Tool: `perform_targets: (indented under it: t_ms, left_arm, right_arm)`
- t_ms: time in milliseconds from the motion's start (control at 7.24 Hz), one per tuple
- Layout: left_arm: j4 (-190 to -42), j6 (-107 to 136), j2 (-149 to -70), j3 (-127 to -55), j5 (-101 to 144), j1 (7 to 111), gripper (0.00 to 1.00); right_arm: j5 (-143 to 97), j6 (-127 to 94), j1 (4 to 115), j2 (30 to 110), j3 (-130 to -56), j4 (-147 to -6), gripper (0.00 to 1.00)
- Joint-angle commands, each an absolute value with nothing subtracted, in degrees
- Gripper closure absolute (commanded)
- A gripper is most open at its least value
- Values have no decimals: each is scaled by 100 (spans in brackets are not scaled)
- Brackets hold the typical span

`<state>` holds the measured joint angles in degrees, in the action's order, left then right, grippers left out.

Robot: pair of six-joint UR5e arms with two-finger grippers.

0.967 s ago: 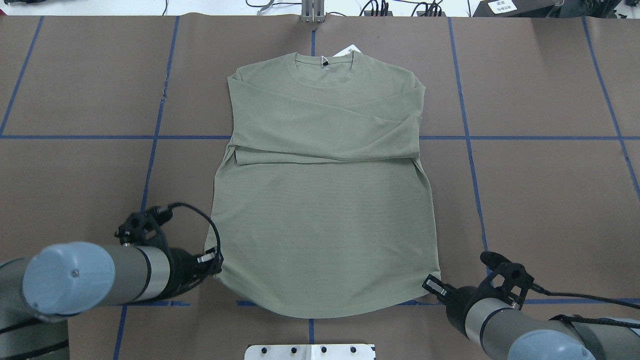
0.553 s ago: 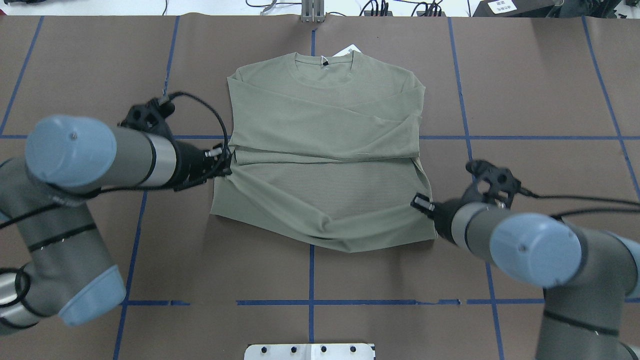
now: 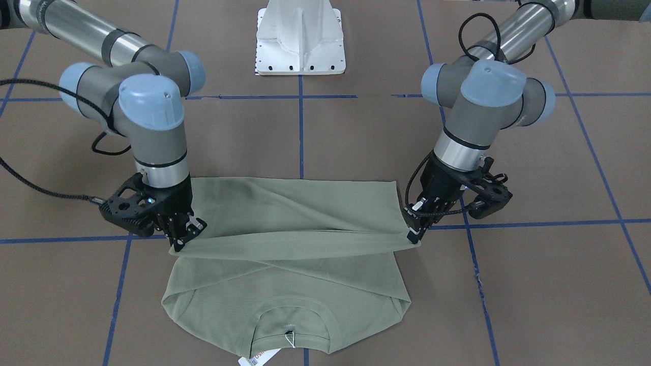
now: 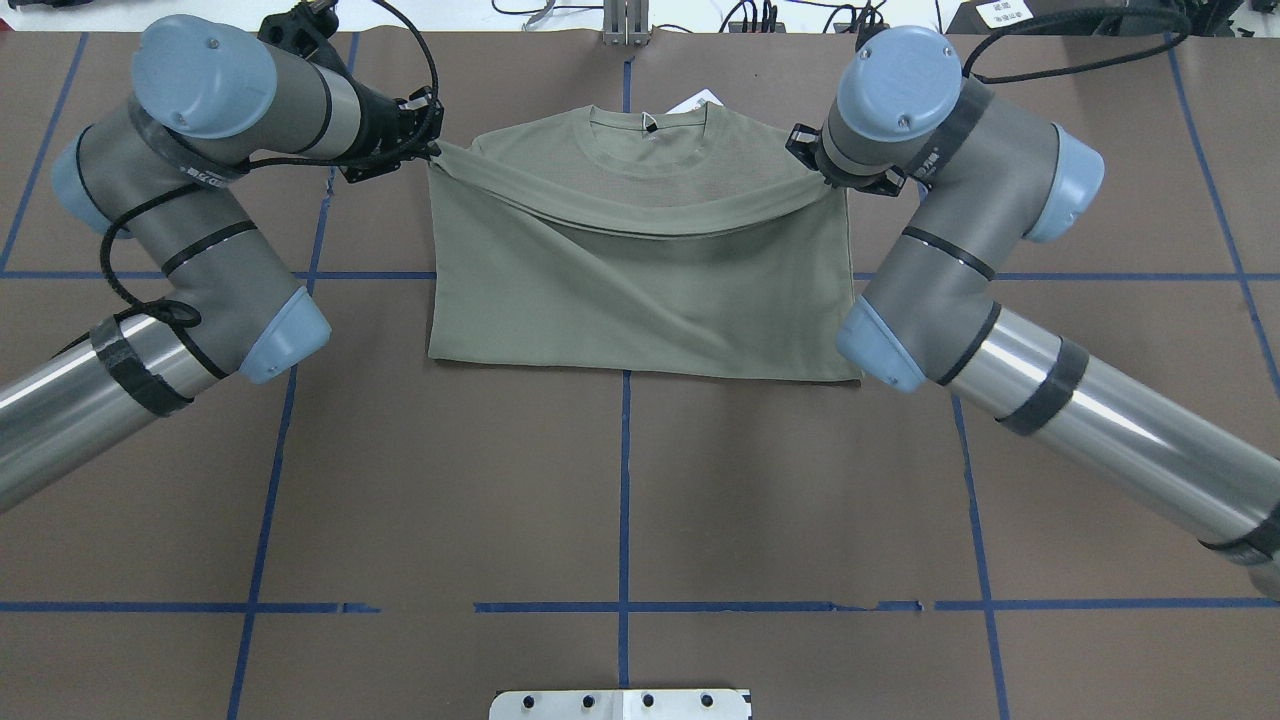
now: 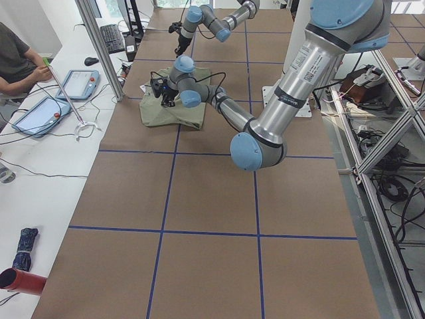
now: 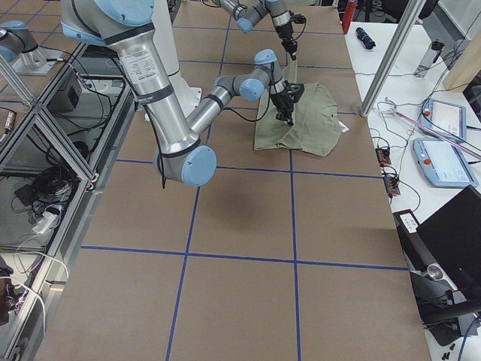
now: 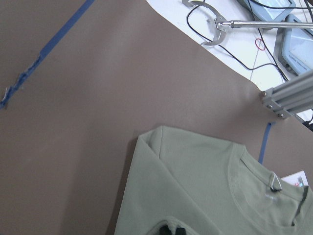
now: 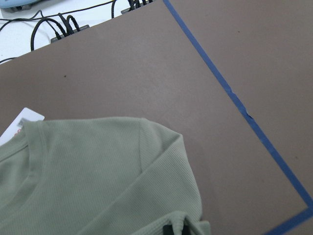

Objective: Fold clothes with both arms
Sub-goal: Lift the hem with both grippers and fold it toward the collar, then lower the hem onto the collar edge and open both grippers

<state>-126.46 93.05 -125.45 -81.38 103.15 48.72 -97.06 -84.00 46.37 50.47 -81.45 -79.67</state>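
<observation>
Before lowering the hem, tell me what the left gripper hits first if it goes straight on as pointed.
The left gripper would likely meet the shirt at its shoulder first, then the table; depth unclear.

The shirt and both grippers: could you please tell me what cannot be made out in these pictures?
- Right gripper: in the overhead view its own wrist mostly covers it.
- Price tag: print too small; the front-facing view's bottom edge cuts it off.
- Left gripper: the left wrist view's bottom edge cuts off its grip on the shirt.
- Side views: both grips too small.
</observation>
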Motion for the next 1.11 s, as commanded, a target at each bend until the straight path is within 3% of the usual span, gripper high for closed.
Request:
perform_targets:
  t_ms: [0, 276, 967]
  left_arm:
    - [-13690, 9299, -12805, -6869, 9908, 4966, 100]
    - [-13842, 9255, -12894, -6584, 9905, 4966, 100]
    - [-14133, 9220, -13166, -5801, 9853, 4940, 100]
  right_arm:
    - [-9932, -8341, 4860, 4494, -6641, -7085, 100]
    - [-9914, -8341, 4852, 4254, -6180, -7075, 100]
    - [-9791, -8314, 4825, 4280, -6012, -7075, 100]
